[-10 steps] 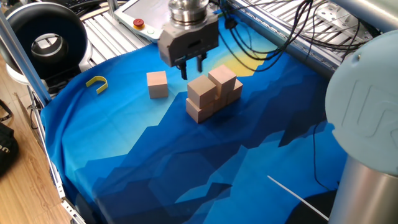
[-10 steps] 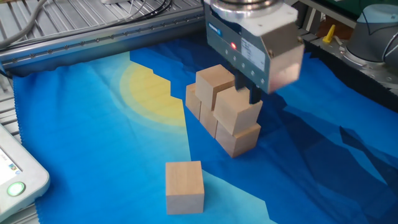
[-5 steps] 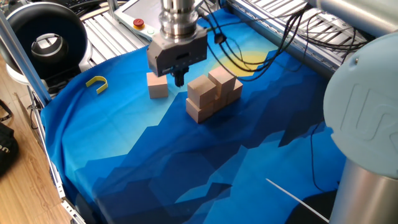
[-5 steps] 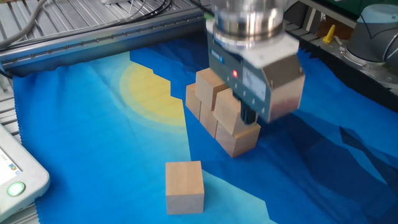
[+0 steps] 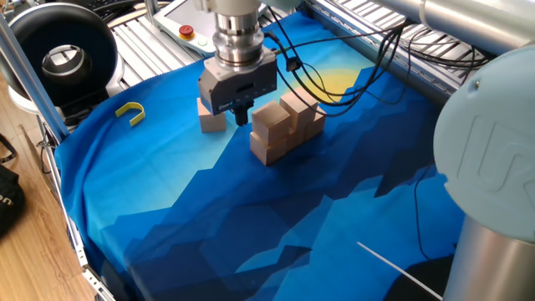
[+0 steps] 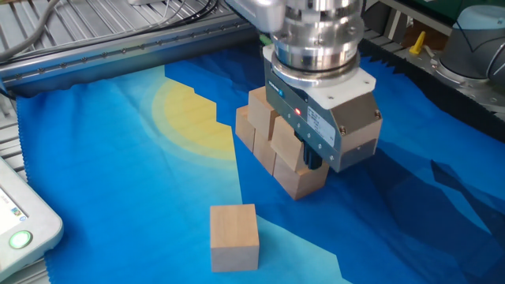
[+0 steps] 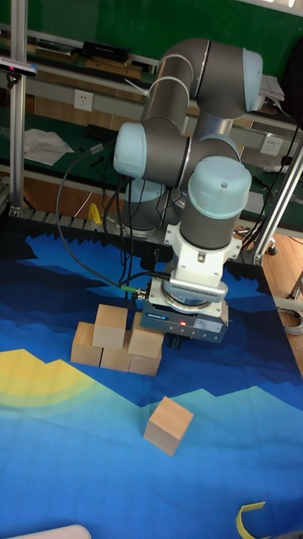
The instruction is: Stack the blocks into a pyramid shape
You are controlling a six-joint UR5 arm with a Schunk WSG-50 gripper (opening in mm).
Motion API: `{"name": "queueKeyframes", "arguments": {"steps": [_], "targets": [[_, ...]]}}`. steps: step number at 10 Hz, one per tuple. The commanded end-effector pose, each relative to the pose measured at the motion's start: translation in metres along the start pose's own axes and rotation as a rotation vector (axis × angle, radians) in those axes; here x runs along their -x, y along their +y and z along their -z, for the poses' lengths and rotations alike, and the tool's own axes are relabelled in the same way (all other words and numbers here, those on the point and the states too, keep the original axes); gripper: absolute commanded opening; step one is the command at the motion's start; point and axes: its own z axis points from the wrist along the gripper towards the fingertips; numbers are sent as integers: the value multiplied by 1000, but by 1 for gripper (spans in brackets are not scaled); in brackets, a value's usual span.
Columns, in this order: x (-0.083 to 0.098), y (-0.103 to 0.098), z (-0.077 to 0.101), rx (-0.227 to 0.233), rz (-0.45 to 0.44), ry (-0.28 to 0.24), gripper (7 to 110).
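Note:
Five tan blocks form a stack point(image 5: 284, 125) point(image 6: 284, 142) point(image 7: 114, 345) on the blue cloth, two of them resting on the lower row. A sixth block point(image 5: 211, 117) point(image 6: 234, 235) point(image 7: 168, 425) lies alone on the cloth beside it. My gripper point(image 5: 241, 117) point(image 6: 313, 156) point(image 7: 178, 344) hangs low between the lone block and the stack, close against the stack's end. Its dark fingers look drawn together with nothing between them. The gripper body hides part of the lone block in one fixed view.
A small yellow hook point(image 5: 130, 111) point(image 7: 252, 518) lies near the cloth's edge. A black round device point(image 5: 63, 54) and a white pendant with a red button point(image 5: 185, 32) sit beyond the cloth. Cables point(image 5: 334, 75) trail over the stack's far side.
The gripper has come down and moved from above the stack toward the lone block. Its fingers, apart a second ago, now look together. No block has moved.

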Motion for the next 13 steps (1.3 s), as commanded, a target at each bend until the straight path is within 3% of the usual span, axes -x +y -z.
{"name": "queueKeyframes", "arguments": {"steps": [1, 9, 13], "targets": [[-10, -3, -3, -2, -8, 19, 7], [-19, -22, 0, -34, -15, 34, 7], [-21, -18, 2, -20, -9, 36, 7]]}}
